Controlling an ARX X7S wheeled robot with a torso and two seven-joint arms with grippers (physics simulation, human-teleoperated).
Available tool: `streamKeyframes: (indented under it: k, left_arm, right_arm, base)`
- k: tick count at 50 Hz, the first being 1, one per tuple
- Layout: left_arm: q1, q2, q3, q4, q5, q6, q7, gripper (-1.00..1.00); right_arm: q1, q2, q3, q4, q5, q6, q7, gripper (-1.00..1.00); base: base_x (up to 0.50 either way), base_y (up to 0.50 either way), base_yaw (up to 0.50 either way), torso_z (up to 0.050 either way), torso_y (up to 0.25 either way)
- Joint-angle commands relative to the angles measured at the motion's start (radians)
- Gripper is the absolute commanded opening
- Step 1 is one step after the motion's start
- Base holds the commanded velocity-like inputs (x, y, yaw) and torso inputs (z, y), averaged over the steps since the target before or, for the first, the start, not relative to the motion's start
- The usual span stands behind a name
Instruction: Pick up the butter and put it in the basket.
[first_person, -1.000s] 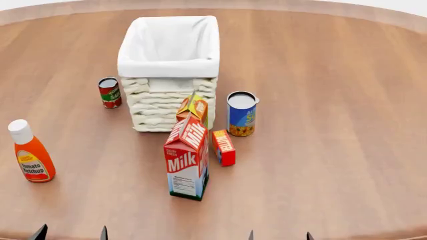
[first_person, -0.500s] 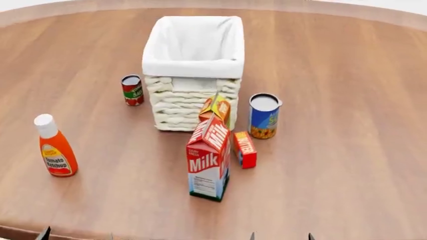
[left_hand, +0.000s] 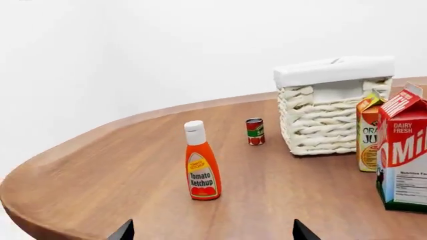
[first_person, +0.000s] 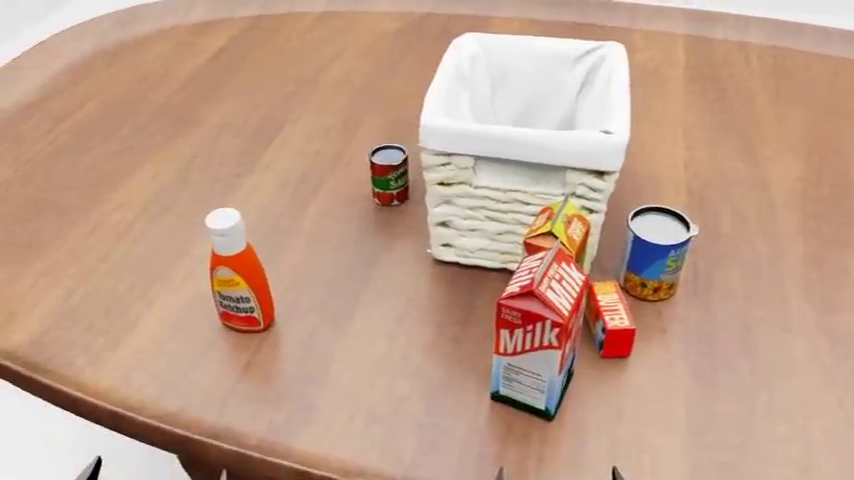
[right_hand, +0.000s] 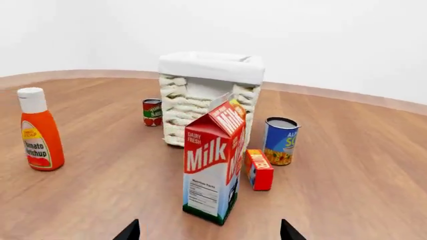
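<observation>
The butter (first_person: 611, 318), a small red box with an orange panel, stands on the table just right of the milk carton (first_person: 537, 335); the right wrist view also shows the butter (right_hand: 259, 170) beside the milk carton (right_hand: 213, 165). Behind them stands the white wicker basket (first_person: 507, 215), cloth-lined, which also shows as the basket (right_hand: 180, 110) and the basket (left_hand: 333, 115). My left gripper (first_person: 154, 472) and right gripper (first_person: 558, 473) only show as fingertips at the near edge, both open and holding nothing. The left gripper (left_hand: 213, 232) faces the ketchup; the right gripper (right_hand: 210, 232) faces the milk. The left wrist view does not show the butter.
An orange juice carton (first_person: 561, 228) leans by the basket's front corner. A blue can (first_person: 658, 253) stands right of it, close behind the butter. A small tomato sauce can (first_person: 388, 174) is left of the basket, a ketchup bottle (first_person: 239, 272) further left. The table edge (first_person: 80, 385) curves near left.
The head view has swung left: every object has shifted to the right in the picture and the table's near-left edge now shows. Both grippers stay low at the frame's bottom, open.
</observation>
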Motion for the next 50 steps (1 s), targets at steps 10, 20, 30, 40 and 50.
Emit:
streamKeyframes:
  k: [10, 20, 30, 40, 50]
  left_arm:
    - [-0.015, 0.003, -0.015, 0.018, -0.065, -0.062, 0.020, 1.00]
    - [-0.017, -0.007, -0.005, 0.025, -0.076, -0.068, 0.010, 1.00]
    - [-0.019, -0.017, 0.004, 0.029, -0.088, -0.072, 0.004, 1.00]
    - [-0.021, -0.024, 0.012, 0.034, -0.096, -0.076, -0.007, 1.00]
    - [-0.022, -0.031, 0.021, 0.029, -0.101, -0.070, -0.015, 1.00]
  right_arm:
    - [0.006, 0.003, -0.006, 0.001, 0.002, 0.002, -0.001, 1.00]
    - [0.001, 0.023, -0.025, -0.041, 0.056, 0.038, -0.043, 1.00]
    - [0.001, 0.031, -0.039, -0.042, 0.065, 0.032, -0.042, 1.00]
    - [0.006, 0.038, -0.046, -0.032, 0.072, 0.023, -0.037, 1.00]
    - [0.001, 0.046, -0.053, -0.045, 0.071, 0.024, -0.022, 1.00]
  base:
    - [0.00, 0.00, 0.50, 0.000, 0.000]
    - [0.07, -0.24, 0.10, 0.000, 0.000]
    - [0.14, -0.48, 0.00, 0.000, 0.000]
    - [0.14, -0.48, 0.00, 0.000, 0.000]
    - [0.14, -0.48, 0.00, 0.000, 0.000]
